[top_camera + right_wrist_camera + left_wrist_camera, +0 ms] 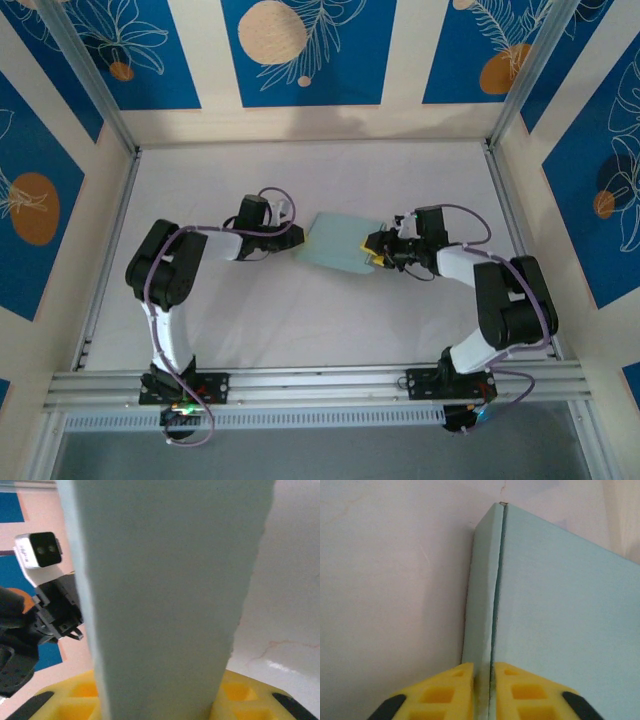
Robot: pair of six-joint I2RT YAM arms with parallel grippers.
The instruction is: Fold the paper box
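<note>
One flat pale-green paper box (335, 243), pinched by left claw (482, 682), right claw (160, 697).

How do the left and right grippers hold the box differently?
The left gripper pinches a thin edge of the paper box, jaws nearly together; the right gripper straddles a broad part, jaws wide apart. The left gripper is at the box's left side, the right gripper at its right side. Both have yellow fingers on the same box.

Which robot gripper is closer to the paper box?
Neither, it's a tie: both touch it. The left gripper pinches a thin edge on the left side of the paper box; the right gripper has the box's right end between its fingers.
</note>
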